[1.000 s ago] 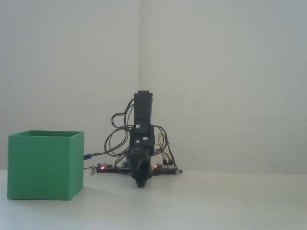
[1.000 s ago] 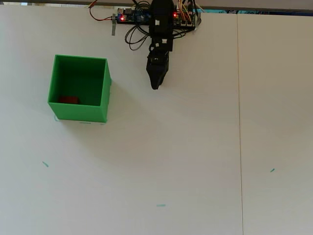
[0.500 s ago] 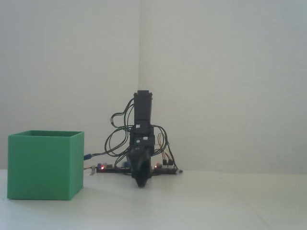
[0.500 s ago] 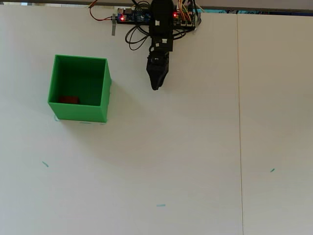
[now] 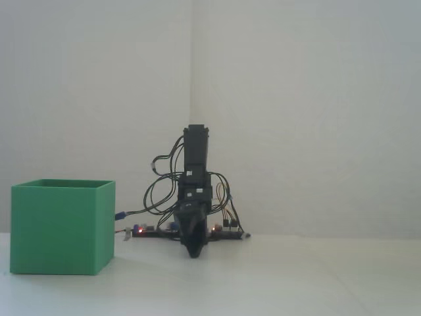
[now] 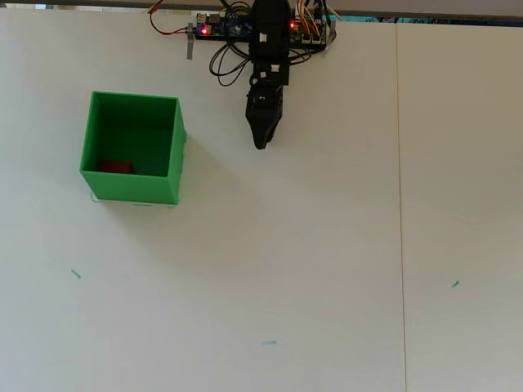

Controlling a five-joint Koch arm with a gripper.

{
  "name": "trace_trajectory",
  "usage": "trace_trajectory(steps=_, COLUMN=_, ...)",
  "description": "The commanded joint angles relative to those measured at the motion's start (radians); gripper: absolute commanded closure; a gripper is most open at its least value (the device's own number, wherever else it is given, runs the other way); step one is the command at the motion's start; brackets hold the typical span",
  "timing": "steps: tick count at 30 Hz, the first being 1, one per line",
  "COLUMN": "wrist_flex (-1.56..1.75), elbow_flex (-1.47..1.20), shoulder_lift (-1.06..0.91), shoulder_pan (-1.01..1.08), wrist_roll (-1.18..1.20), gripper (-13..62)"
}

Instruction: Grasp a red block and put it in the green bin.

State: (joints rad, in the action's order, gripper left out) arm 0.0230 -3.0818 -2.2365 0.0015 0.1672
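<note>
The red block (image 6: 115, 167) lies inside the green bin (image 6: 175, 155), on its floor near the front-left corner in the overhead view. In the fixed view the green bin (image 5: 62, 227) stands at the left and hides the block. My gripper (image 6: 261, 144) hangs folded down near the arm's base, well to the right of the bin, tip just above the table. Its jaws come together in one dark point and hold nothing. The fixed view shows the gripper (image 5: 193, 253) pointing down at the table.
The arm's base board (image 6: 237, 26) with lit red LEDs and looped wires sits at the table's far edge. A seam (image 6: 400, 204) runs down the white table on the right. Small teal marks (image 6: 268, 342) dot the near half.
</note>
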Motion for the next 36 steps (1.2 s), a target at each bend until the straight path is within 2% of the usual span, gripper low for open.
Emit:
trace_trajectory(steps=1, wrist_flex=-0.072, elbow_flex=-0.063, shoulder_lift=-0.091, shoulder_pan=0.006, wrist_roll=-0.005, gripper=14.7)
trace_trajectory(steps=23, wrist_flex=-0.083, elbow_flex=-0.063, shoulder_lift=-0.092, shoulder_pan=0.095, wrist_roll=0.014, gripper=16.1)
trace_trajectory(steps=36, wrist_flex=-0.083, elbow_flex=-0.063, shoulder_lift=-0.092, shoulder_pan=0.041, wrist_roll=0.011, gripper=16.0)
